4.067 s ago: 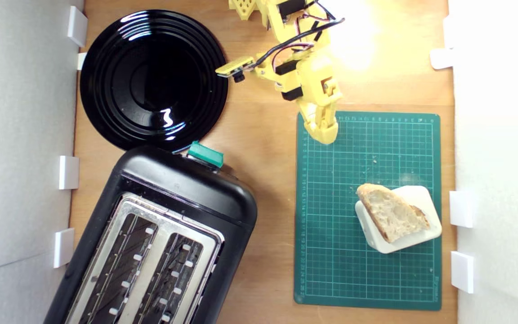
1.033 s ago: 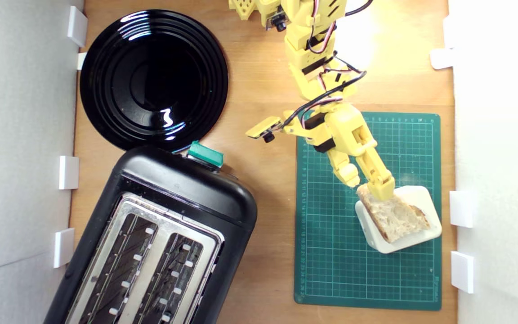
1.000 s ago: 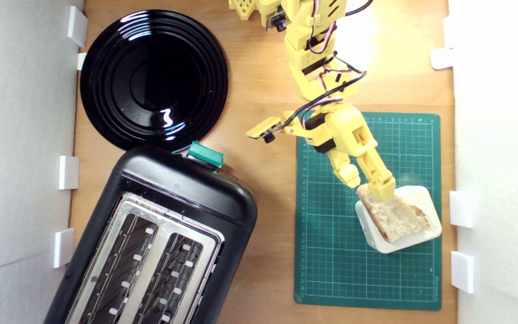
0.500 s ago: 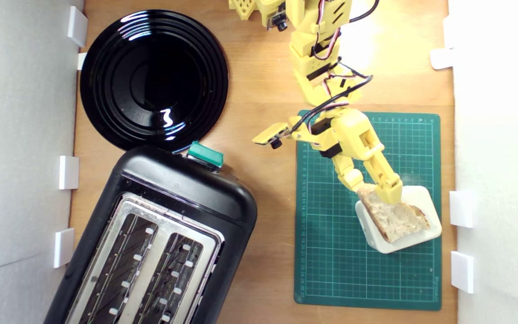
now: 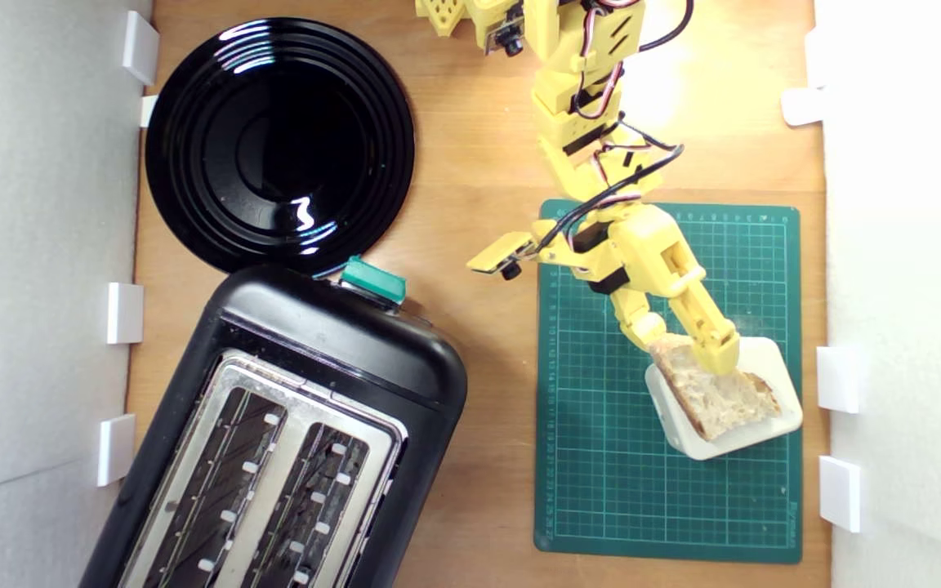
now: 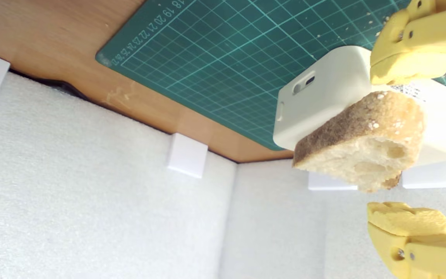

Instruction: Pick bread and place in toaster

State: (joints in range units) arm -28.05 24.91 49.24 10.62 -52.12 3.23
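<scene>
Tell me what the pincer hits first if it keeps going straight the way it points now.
The bread. The pincer is open and straddles the slice's near end on the cream block, one finger at each side, so going straight on, its throat would probably meet the crust first; depth is unclear.
</scene>
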